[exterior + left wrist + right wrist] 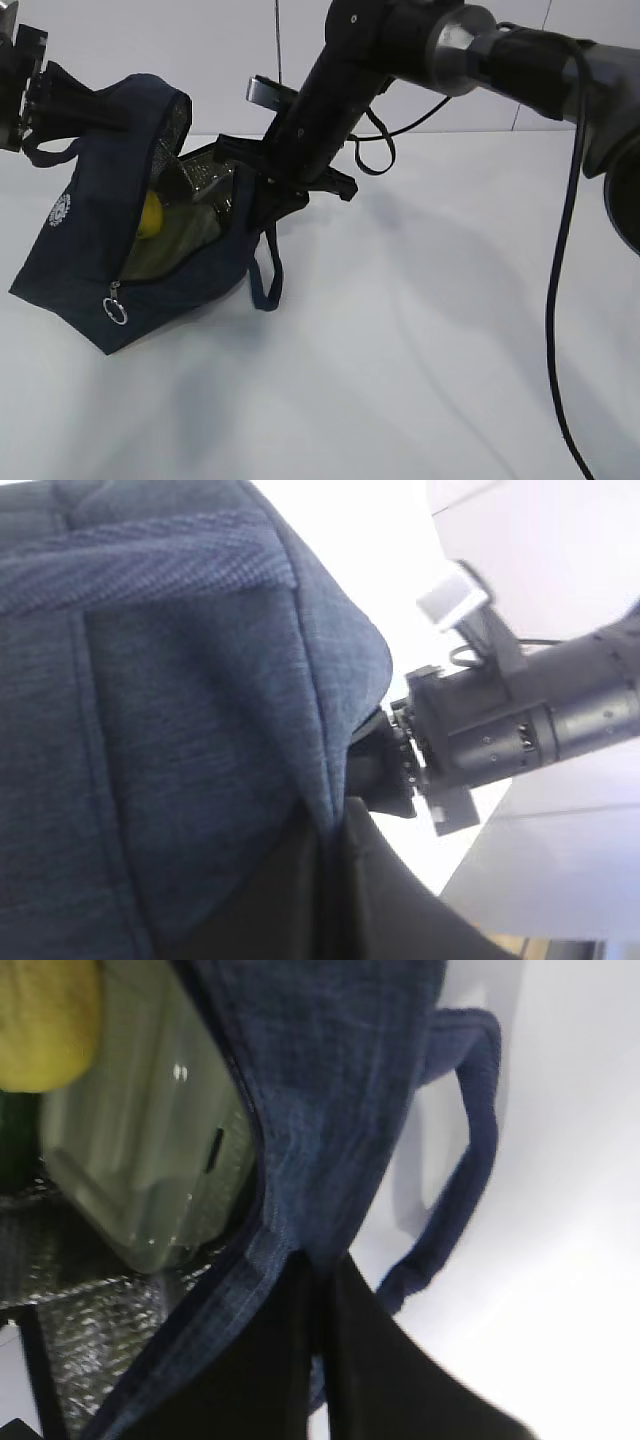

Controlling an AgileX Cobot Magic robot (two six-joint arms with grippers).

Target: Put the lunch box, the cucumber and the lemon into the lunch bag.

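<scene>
The navy lunch bag [85,250] hangs tilted with its mouth open between my two grippers. Its lower corner rests on the table. My left gripper [95,108] is shut on the bag's upper left rim; in the left wrist view the fabric [200,710] is pinched between the fingers. My right gripper [262,190] is shut on the right rim [300,1160]. Inside the silvery lining lie the yellow lemon [150,215], the green-lidded lunch box [140,1150] and a dark green sliver of the cucumber [12,1140].
A loop handle [266,275] dangles from the bag's right side and the zipper's ring pull [117,312] hangs at its front. The white table [430,350] stretches to the right. A black cable [560,300] droops from the right arm.
</scene>
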